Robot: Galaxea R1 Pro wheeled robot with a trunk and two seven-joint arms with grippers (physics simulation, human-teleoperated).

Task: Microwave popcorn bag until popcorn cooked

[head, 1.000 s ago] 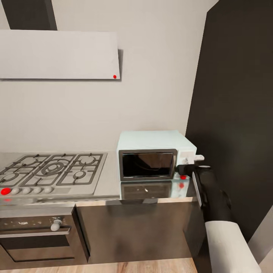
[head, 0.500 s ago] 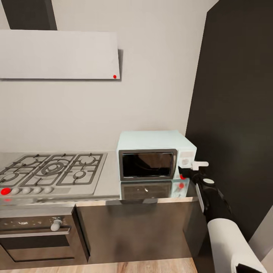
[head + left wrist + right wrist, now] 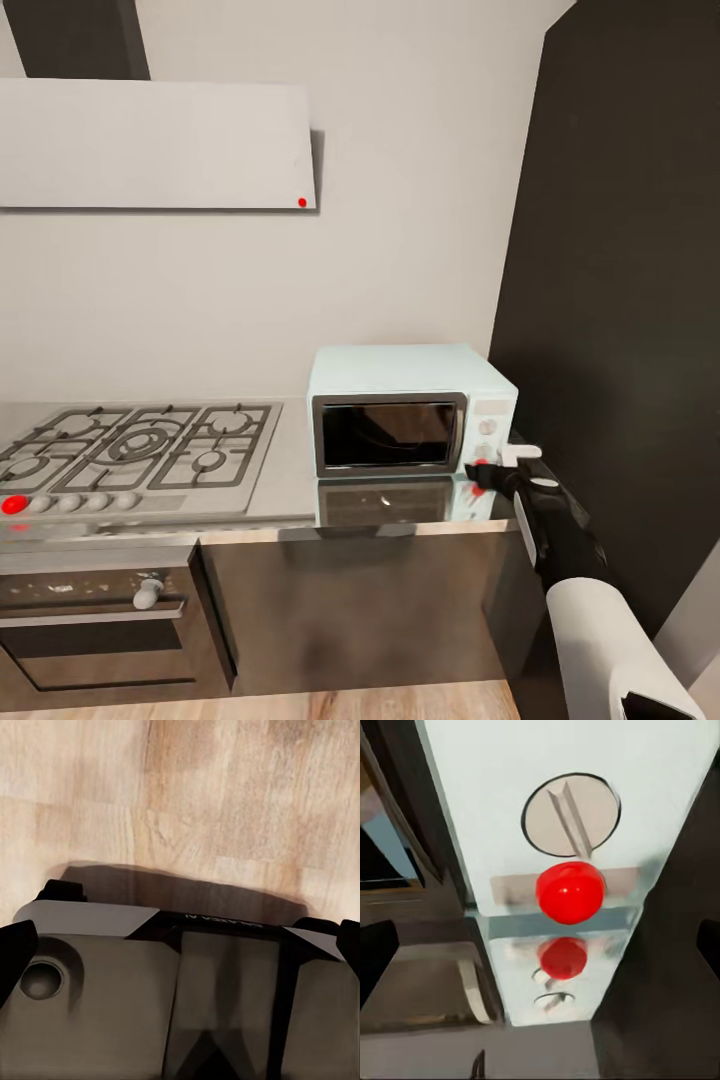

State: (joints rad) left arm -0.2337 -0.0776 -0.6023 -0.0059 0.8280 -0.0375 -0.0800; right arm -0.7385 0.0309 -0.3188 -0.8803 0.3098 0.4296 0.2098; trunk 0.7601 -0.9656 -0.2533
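Observation:
The mint-blue microwave (image 3: pixel 405 372) stands on the grey countertop (image 3: pixel 290 470) with its dark glass door shut. My right gripper (image 3: pixel 492 470) hovers at the lower corner of the light control panel, just in front of the red light (image 3: pixel 480 463). In the right wrist view the round knob (image 3: pixel 571 814) and the red light (image 3: pixel 570 892) are close ahead, and the right gripper (image 3: pixel 540 945) is open with its dark fingertips (image 3: pixel 375 952) far apart. My left gripper (image 3: pixel 180 945) is open and empty over the wooden floor (image 3: pixel 225 787). The popcorn bag and popcorn are out of view.
A gas hob (image 3: pixel 140 450) with pale knobs and one red light lies left of the microwave, with an oven (image 3: pixel 95 620) below it. A pale range hood (image 3: pixel 155 145) hangs on the wall. A tall dark panel (image 3: pixel 620 300) rises right beside the microwave and my right arm.
My right gripper has dropped from beside the panel's knobs down to the red light near the countertop. The microwave door stays shut.

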